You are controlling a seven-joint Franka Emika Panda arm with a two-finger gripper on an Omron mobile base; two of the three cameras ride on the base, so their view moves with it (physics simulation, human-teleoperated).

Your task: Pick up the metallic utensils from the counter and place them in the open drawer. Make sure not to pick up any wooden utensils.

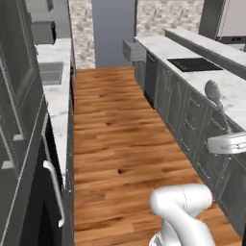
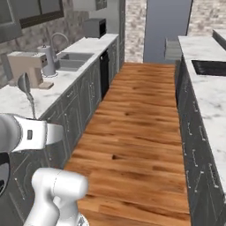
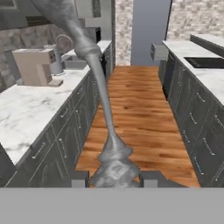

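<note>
My gripper is shut on the thick end of a grey metal spoon. In the hand view the spoon runs from between the dark fingertips up to the top left. The left base view has the spoon standing upright at the right edge, bowl on top, above my gripper. The spoon and gripper sit at the left of the right base view, held in the air over the aisle. A grey drawer stands pulled out at the far end of the right cabinet run. The wooden utensils are out of view.
A wooden floor aisle runs between two marble-topped cabinet runs. The right top holds a black cooktop. The left top holds a sink, a faucet and a tan appliance.
</note>
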